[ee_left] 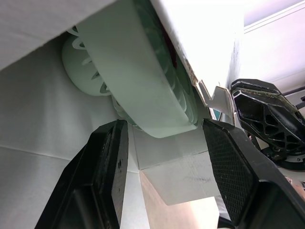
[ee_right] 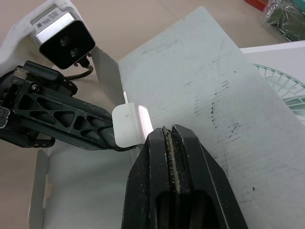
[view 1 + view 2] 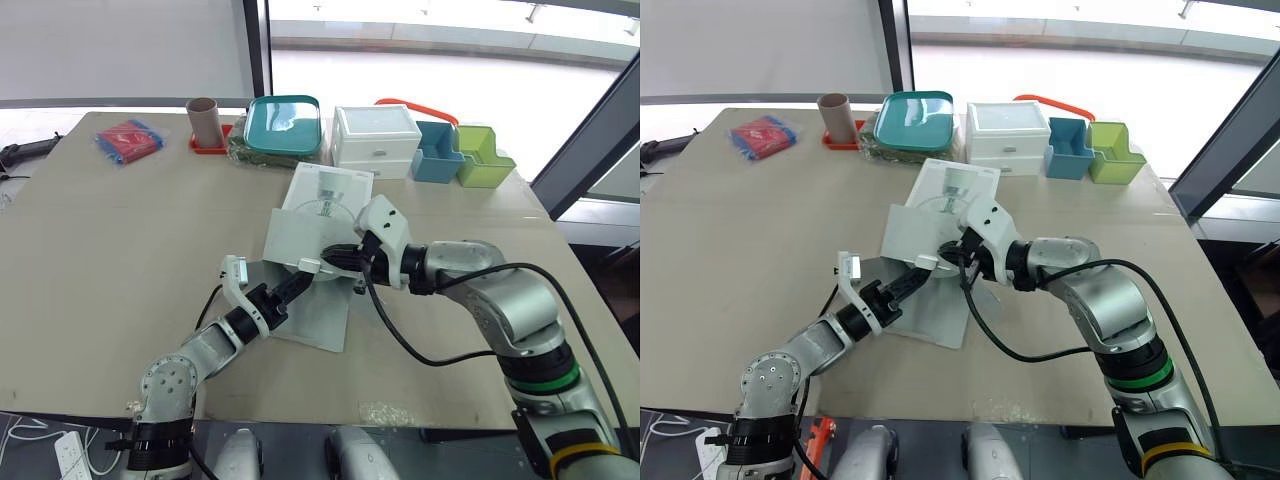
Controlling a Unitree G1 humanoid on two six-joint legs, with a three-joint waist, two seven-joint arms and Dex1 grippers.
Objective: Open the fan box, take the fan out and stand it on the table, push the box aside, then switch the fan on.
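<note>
— Left end effector (image 3: pixel 303 272) comes closest under your head camera. Where is it?

— At the open mouth of the fan box (image 3: pixel 325 192), which lies flat near the middle of the bench (image 3: pixel 100 250). My fingers are apart there. My right end effector (image 3: pixel 335 258) meets it from the other side, pinched on the edge of the raised flap (image 3: pixel 295 235).

— And behind the box?

— Along the far edge, from my left: a red packet (image 3: pixel 128 140), a brown tube (image 3: pixel 203 120), a teal lidded container (image 3: pixel 283 125), a white drawer unit (image 3: pixel 375 140), a blue bin (image 3: pixel 435 155) and a green bin (image 3: pixel 485 158). The box's far end lies near the teal container and the drawers.

— What does your left wrist show?

— The fan (image 1: pixel 143 86), pale green, sits inside the box under the lifted flap, its round rim between my two spread fingers (image 1: pixel 105 176). I cannot tell whether either pad touches it. A black finger of my right end effector shows just beyond the flap's edge.

— And the right wrist?

— My two fingers (image 2: pixel 145 191) are pressed together with the flap's edge between them. A small white tab (image 2: pixel 131 125) stands just beside their tips, and my left end effector's black fingers reach under the flap beside it. Part of the fan drawing printed on the box shows off to one side.
</note>
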